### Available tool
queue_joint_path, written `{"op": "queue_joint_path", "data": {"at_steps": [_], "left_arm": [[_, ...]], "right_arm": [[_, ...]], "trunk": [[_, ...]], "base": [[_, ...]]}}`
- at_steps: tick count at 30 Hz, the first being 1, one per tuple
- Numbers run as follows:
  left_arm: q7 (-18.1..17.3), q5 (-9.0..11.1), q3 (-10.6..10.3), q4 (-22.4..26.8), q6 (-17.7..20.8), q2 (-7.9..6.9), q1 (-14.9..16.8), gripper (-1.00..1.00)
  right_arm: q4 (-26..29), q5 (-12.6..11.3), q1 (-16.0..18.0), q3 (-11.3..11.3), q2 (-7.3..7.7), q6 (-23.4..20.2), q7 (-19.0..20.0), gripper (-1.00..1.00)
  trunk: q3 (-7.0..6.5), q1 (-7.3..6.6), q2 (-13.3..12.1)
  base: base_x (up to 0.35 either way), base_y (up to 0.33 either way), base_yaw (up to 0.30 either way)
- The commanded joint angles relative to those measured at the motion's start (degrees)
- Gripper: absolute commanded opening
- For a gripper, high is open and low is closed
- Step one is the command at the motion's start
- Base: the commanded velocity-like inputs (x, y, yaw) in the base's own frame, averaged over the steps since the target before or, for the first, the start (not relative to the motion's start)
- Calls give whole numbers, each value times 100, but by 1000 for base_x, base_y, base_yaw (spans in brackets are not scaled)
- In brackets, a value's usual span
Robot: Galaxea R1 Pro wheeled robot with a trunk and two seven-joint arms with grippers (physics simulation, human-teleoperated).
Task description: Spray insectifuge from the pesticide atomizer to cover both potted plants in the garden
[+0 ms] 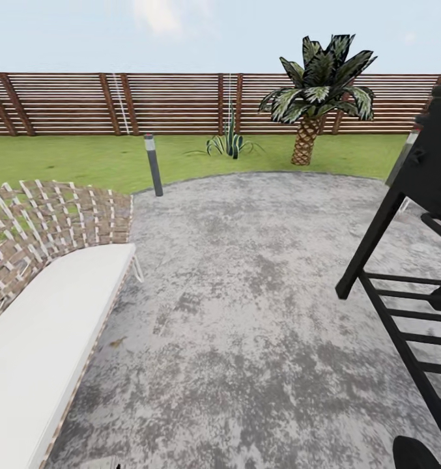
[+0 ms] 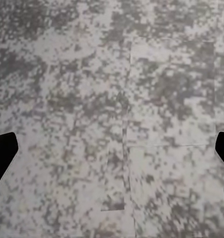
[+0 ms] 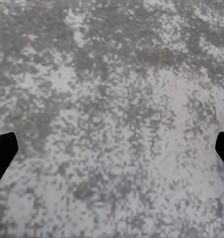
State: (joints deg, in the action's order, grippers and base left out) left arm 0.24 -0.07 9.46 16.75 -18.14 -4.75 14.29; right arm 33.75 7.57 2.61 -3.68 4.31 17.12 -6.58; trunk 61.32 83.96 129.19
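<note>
While the robot stands on the round grey paved patio, no pesticide atomizer can be picked out, so its place cannot be told from here. One candidate for a potted plant (a low rosette of pointed striped leaves, no pot visible) sits on the lawn just past the patio edge, in front of the slatted wooden fence and well left of the palm tree.

Both wrist cameras look straight down at mottled paving. The left gripper has its fingertips at opposite edges of the frame, so it is spread wide and holds nothing; the right gripper is likewise wide and empty.

The main risk is a collision while driving: the wicker chair with its white cushion crowds the robot's left, a black slatted frame crowds its right, and a short bollard light stands at the patio rim. A careless turn could clip any of them. Heading for the plant now would also be wasted, since nothing is in hand to spray.

The black frame is cut off by the picture edge, and what it belongs to is unclear. A small brownish speck beside the chair is too small to identify.
</note>
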Motion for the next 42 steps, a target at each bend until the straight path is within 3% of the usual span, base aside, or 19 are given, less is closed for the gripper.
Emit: {"op": "queue_joint_path", "data": {"at_steps": [1,42], "left_arm": [[2,-1,5,-4,-21,0,3,100],[2,-2,4,-6,-23,9,3,100]], "right_arm": [[-5,60,3,-10,-1,11,-27,100],[-18,96,3,-9,17,11,-18,100]], "trunk": [[4,3,1],[4,3,1]], "base": [[337,0,0],[337,0,0]]}}
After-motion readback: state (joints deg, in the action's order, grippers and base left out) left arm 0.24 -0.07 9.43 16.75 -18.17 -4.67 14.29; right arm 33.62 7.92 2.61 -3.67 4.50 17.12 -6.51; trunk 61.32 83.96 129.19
